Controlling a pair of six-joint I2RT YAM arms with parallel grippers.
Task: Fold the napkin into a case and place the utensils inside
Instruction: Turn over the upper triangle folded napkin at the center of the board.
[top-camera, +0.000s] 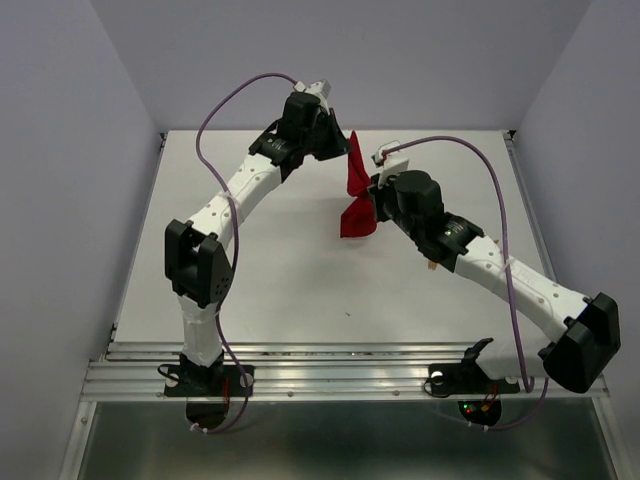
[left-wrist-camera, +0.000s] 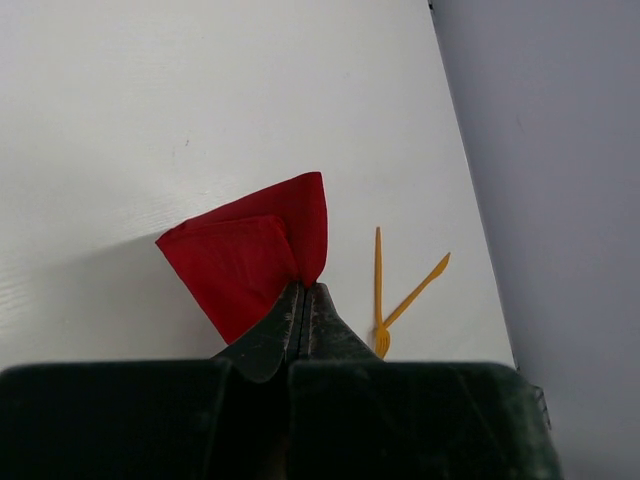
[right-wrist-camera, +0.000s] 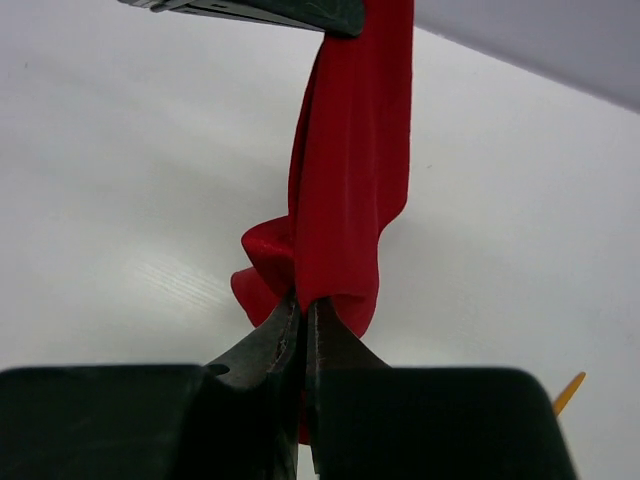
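Starting at my end, the near rail of the table (top-camera: 300, 290) sits just ahead of both arm bases, and the wide white stretch between the two arms gives me plenty of room to move. Up the right side, the right forearm slants in over the utensils (top-camera: 432, 265). From above I only catch an orange sliver under it, while the left wrist view shows both pieces (left-wrist-camera: 385, 290) lying flat in a V, touching at one end, close to the table's right edge and the wall. So space is tight on that side. Next, the right gripper (right-wrist-camera: 303, 300) has its jaws pressed together on the middle of the napkin (right-wrist-camera: 345, 200), with a red fold bulging out to the left of the fingers. The cloth runs up in a narrow twisted band (top-camera: 355, 195) to the left gripper (left-wrist-camera: 303, 290), also pinched tight on it, with a loose triangle of red (left-wrist-camera: 250, 250) spreading beyond the tips. I cannot tell whether the lowest folds touch the tabletop. Beyond that, there is only a short strip of white before the far edge and back wall.
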